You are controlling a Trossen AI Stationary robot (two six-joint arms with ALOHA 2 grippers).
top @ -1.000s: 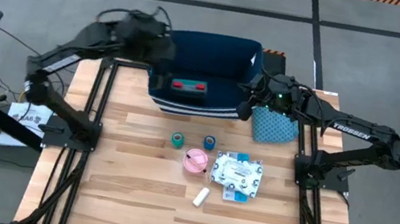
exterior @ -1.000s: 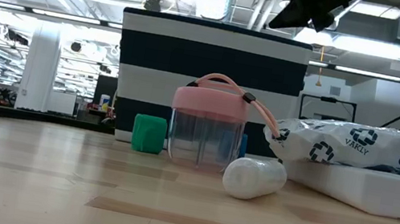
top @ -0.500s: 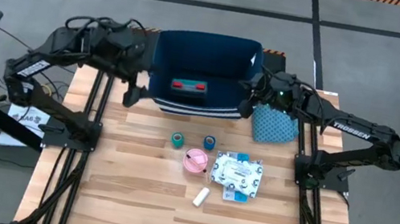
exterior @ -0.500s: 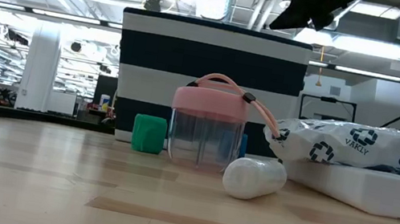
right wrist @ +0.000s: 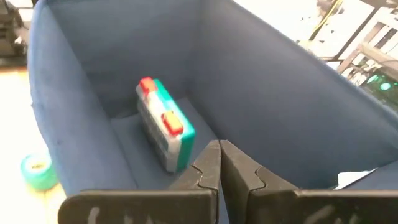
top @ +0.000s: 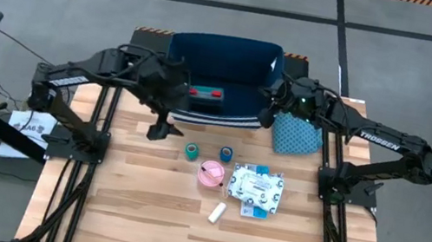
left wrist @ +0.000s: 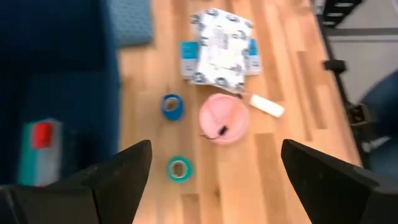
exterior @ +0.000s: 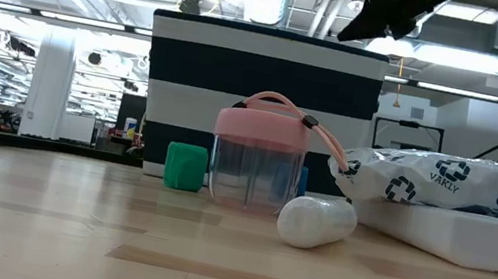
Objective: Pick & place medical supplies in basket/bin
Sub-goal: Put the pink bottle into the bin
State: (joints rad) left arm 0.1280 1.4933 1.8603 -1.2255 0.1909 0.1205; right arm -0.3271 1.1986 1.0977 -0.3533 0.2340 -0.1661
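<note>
Bin: the navy bin (top: 223,69) is set at 12 o'clock on the table (top: 139,214); one red-teal pack (top: 204,94) is already lying inside.
Supplies left: a teal roll (top: 192,150), blue roll (top: 226,154), pink cup (top: 211,174), printed packets (top: 257,188) and white tube (top: 217,213) are grouped at table centre, close together but mostly apart.
Left gripper: the left gripper (top: 161,125) is held above the table at 10 o'clock of the teal roll; the jaws are spread wide and nothing is held.
Right gripper: the right gripper (top: 268,112) is parked at the bin's 3 o'clock rim, jaws pressed shut and empty, beside a dotted cloth (top: 294,136).
Risk: a descent on the teal roll could be misaligned, so that it is nudged into the blue roll or the cup; the roll could also be rolled away by one jaw touching first.
</note>
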